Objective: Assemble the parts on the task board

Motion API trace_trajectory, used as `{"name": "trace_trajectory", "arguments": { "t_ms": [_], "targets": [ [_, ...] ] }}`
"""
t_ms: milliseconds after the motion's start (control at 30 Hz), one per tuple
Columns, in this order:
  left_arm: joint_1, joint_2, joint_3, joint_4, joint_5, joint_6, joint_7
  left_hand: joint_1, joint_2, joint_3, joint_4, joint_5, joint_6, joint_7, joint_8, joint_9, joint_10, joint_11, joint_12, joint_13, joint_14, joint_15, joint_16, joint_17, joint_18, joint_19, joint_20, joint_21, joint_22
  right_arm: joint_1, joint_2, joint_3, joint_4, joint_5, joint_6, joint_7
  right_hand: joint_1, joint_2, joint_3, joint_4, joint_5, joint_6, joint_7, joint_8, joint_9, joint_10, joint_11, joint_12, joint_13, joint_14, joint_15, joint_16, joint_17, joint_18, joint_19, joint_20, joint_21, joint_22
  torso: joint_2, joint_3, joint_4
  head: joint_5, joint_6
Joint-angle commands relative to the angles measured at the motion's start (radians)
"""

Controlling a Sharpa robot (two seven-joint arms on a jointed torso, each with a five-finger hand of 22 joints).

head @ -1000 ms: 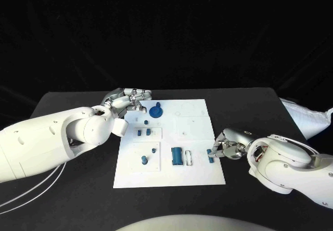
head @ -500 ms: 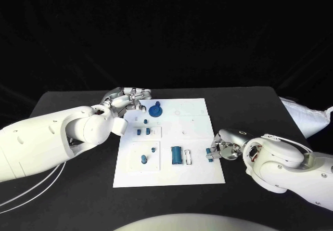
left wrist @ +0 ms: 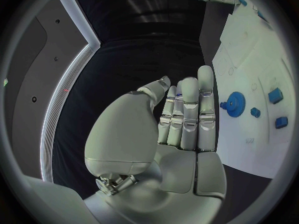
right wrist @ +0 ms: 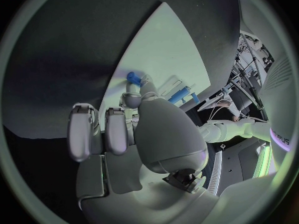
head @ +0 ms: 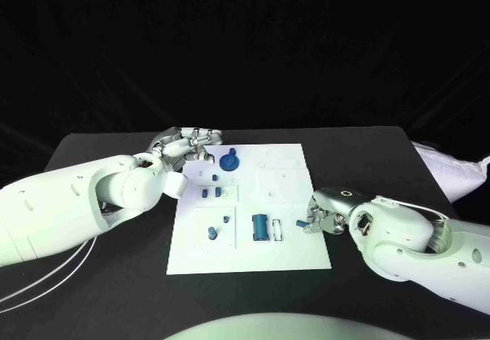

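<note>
The white task board (head: 291,258) lies mid-table. On it are a blue gear (head: 231,164), small blue blocks (head: 210,192), two blue pegs (head: 217,228) and a blue cylinder (head: 260,228) beside a white slot (head: 275,231). My right hand (head: 327,216) is at the board's right edge and pinches a small blue part (head: 303,224) just over that edge; the right wrist view shows the part (right wrist: 132,77) at the fingertips, with the cylinder (right wrist: 181,92) beyond. My left hand (head: 190,146) rests by the board's far left corner, holding nothing, fingers straight (left wrist: 187,114) beside the gear (left wrist: 235,103).
The black table (head: 388,163) surrounds the board. A white bundle (head: 454,173) lies at the table's right edge. White cables (head: 41,283) hang under my left arm.
My right hand has shifted slightly left, onto the board's right edge, and the blue part in it has turned from lying front-to-back to pointing left. The left hand has stayed put.
</note>
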State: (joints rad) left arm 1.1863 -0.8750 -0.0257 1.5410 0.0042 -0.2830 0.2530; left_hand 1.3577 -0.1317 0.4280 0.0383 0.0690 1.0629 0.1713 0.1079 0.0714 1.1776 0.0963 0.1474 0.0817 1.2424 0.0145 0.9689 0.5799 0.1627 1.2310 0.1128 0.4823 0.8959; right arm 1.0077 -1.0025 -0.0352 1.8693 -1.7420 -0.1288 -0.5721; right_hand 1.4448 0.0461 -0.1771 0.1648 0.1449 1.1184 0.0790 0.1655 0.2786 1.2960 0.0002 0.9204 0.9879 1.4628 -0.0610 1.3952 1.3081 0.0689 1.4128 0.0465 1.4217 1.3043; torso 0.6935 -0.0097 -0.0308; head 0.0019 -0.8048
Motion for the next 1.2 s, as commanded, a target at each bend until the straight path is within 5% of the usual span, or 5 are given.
{"name": "trace_trajectory", "arguments": {
  "t_ms": [33, 233, 633, 867, 1200],
  "targets": [
    [0.001, 0.001, 0.001, 0.001, -0.002, 0.004, 0.012, 0.006, 0.002, -0.001, -0.007, -0.004, -0.009, 0.001, 0.003, 0.000, -0.009, 0.001, 0.007, 0.002, -0.006, -0.002, -0.002, 0.001, 0.020, 0.006, 0.000, -0.004, -0.001, -0.018, 0.011, -0.010, -0.017, -0.085, 0.095, -0.012, 0.020, 0.007, 0.014, -0.007, 0.002, 0.001, -0.002, -0.004, -0.004, 0.006, -0.003, -0.006, 0.002, 0.061, -0.008, 0.007, 0.004, -0.009, 0.008, -0.002, 0.004, 0.002, 0.000, 0.0002, 0.0001, 0.001, -0.001],
    [0.001, 0.002, 0.001, -0.001, -0.002, 0.006, 0.011, 0.007, 0.002, -0.002, -0.007, -0.004, -0.009, 0.001, 0.003, 0.000, -0.009, 0.001, 0.007, 0.002, -0.006, -0.002, -0.003, 0.000, 0.020, 0.006, 0.000, -0.004, -0.001, -0.027, 0.020, -0.010, -0.022, -0.082, 0.097, -0.012, 0.034, 0.024, 0.046, -0.010, 0.020, 0.004, -0.005, -0.009, -0.004, 0.008, -0.006, -0.007, 0.004, 0.061, -0.010, 0.009, 0.008, -0.009, 0.009, -0.004, 0.006, 0.005, -0.001, 0.0000, -0.0007, 0.001, -0.001],
    [0.001, 0.004, 0.001, -0.001, -0.002, 0.006, 0.009, 0.007, 0.002, -0.002, -0.007, -0.004, -0.009, 0.001, 0.003, 0.000, -0.009, 0.001, 0.007, 0.002, -0.006, -0.002, -0.003, 0.000, 0.020, 0.006, 0.000, -0.004, -0.001, -0.029, 0.030, -0.010, -0.021, -0.063, 0.100, -0.012, 0.059, 0.020, 0.130, -0.030, 0.071, 0.019, -0.009, -0.019, -0.005, 0.019, -0.010, -0.005, 0.014, 0.063, -0.013, 0.015, 0.020, -0.012, 0.015, -0.008, 0.012, 0.016, -0.001, -0.0004, 0.0002, 0.001, -0.001],
    [0.001, 0.005, 0.001, -0.003, -0.001, 0.000, 0.003, 0.013, 0.001, -0.001, -0.013, -0.004, -0.010, 0.001, 0.004, 0.000, -0.010, 0.001, 0.008, 0.002, -0.007, -0.002, -0.003, -0.001, 0.020, 0.007, 0.000, -0.005, -0.002, -0.029, 0.023, -0.010, -0.001, 0.003, -0.011, -0.010, -0.014, 0.017, 0.176, 0.025, 0.108, 0.025, -0.013, -0.029, -0.005, 0.041, -0.013, 0.006, 0.030, 0.065, -0.016, 0.021, 0.030, -0.013, 0.020, -0.010, 0.016, 0.022, -0.001, 0.0000, 0.0004, 0.002, 0.002],
    [0.000, 0.006, 0.001, -0.005, 0.002, -0.004, -0.002, 0.000, -0.002, -0.010, -0.007, -0.006, -0.012, 0.003, 0.005, 0.000, -0.012, 0.003, 0.010, 0.002, -0.006, 0.000, -0.001, -0.001, 0.019, 0.009, 0.001, -0.007, -0.004, -0.020, 0.006, -0.007, 0.041, 0.141, -0.182, 0.047, -0.059, -0.009, 0.218, 0.063, 0.076, 0.033, -0.011, -0.044, -0.008, 0.064, -0.012, 0.026, 0.059, 0.068, -0.015, 0.028, 0.041, -0.016, 0.030, -0.011, 0.024, 0.038, 0.000, -0.0006, 0.0009, 0.001, -0.001]
  ]
}}
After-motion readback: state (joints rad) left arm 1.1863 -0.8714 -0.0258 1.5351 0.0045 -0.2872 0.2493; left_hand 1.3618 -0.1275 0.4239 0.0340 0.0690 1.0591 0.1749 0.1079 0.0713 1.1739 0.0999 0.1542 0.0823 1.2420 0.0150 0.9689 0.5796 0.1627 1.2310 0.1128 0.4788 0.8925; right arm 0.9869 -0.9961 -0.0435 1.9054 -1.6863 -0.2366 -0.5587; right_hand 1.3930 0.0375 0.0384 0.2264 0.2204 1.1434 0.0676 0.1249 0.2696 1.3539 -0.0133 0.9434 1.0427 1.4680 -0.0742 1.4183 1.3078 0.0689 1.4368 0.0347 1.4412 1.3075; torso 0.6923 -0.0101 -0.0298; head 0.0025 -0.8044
